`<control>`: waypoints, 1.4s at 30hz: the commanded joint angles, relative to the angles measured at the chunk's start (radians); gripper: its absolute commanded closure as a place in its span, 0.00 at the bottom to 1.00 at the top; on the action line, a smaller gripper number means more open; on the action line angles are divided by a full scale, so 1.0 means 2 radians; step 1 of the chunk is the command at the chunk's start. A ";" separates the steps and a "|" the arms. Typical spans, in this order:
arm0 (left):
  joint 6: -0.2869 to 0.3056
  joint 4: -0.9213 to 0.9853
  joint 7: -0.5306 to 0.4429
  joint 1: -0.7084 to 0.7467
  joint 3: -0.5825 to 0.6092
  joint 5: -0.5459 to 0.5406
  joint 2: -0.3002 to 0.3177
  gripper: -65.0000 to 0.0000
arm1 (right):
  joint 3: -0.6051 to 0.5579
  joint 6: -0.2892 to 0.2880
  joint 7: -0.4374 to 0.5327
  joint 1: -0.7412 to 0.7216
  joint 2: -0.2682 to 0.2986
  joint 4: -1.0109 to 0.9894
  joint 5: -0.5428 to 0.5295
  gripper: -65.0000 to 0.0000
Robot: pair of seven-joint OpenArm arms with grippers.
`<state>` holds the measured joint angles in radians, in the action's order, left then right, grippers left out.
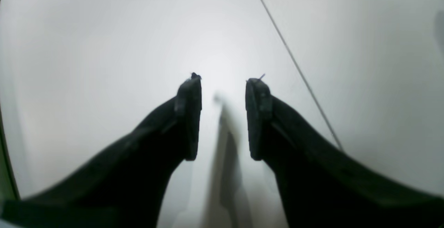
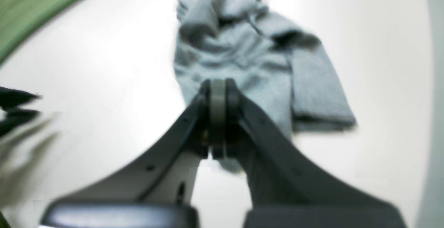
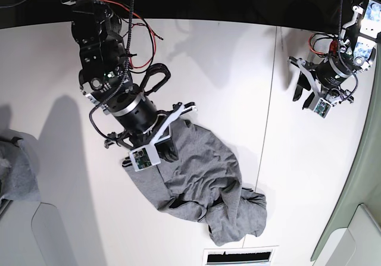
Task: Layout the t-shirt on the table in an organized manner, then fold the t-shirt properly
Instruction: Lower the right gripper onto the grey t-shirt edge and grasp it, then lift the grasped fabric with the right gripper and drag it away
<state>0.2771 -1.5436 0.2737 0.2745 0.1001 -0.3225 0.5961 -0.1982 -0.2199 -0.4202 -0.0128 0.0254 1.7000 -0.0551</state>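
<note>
The grey t-shirt point(image 3: 202, 182) lies crumpled on the white table point(image 3: 226, 63), bunched toward the front edge. Seen from the right wrist, the t-shirt point(image 2: 242, 58) stretches away in folds, with one flat folded part on the right. My right gripper point(image 3: 168, 136) stands over the shirt's upper left edge. There my right gripper point(image 2: 218, 82) is shut, with its tips held well above the fabric. My left gripper point(image 3: 302, 93) hovers far to the right, away from the shirt. In its own view my left gripper point(image 1: 223, 79) is open over bare table point(image 1: 104, 47), with nothing between the fingers.
A thin dark seam point(image 1: 295, 63) crosses the table just beside the left gripper, and the same seam point(image 3: 271, 99) shows from above. A lighter grey cloth bundle point(image 3: 18, 171) sits at the left edge. A pale grey-green panel point(image 3: 357, 182) borders the right side. A slotted vent point(image 3: 238, 257) lies at the front edge.
</note>
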 commanded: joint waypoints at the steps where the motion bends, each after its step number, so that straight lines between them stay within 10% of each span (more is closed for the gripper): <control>1: -0.002 -0.006 -0.007 -0.002 -0.003 -0.002 0.008 0.63 | 0.006 0.007 0.018 -0.003 0.001 -0.004 0.005 1.00; 2: -0.002 -0.006 -0.007 -0.002 -0.003 -0.002 0.008 0.63 | 0.012 0.007 0.024 -0.003 0.001 -0.018 0.010 1.00; 6: -0.002 -0.006 -0.007 -0.003 -0.003 -0.002 0.008 0.63 | 0.041 0.021 0.108 -0.015 0.001 -0.100 0.004 0.47; 8: -0.002 -0.006 -0.007 -0.003 -0.003 -0.002 0.008 0.63 | 0.051 0.034 0.127 -0.035 0.001 -0.154 -0.011 0.41; 22: -0.002 -0.006 -0.008 -0.003 -0.003 -0.002 0.008 0.63 | 0.058 -0.021 0.147 -0.143 -0.035 -0.365 -0.069 0.42; 29: -0.002 -0.006 -0.007 -0.003 -0.003 -0.002 0.008 0.63 | 0.058 -0.044 0.150 -0.145 -0.047 -0.365 -0.031 1.00; 42: -0.002 -0.006 0.009 -0.002 -0.003 -0.001 0.008 0.63 | 0.059 -0.087 0.081 -0.061 -0.034 -0.150 -0.029 1.00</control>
<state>0.2768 -1.5433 0.3080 0.2775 0.0998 -0.3218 0.5961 -0.0811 -0.3855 -0.2867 -0.1181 -0.0414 1.3891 -0.1001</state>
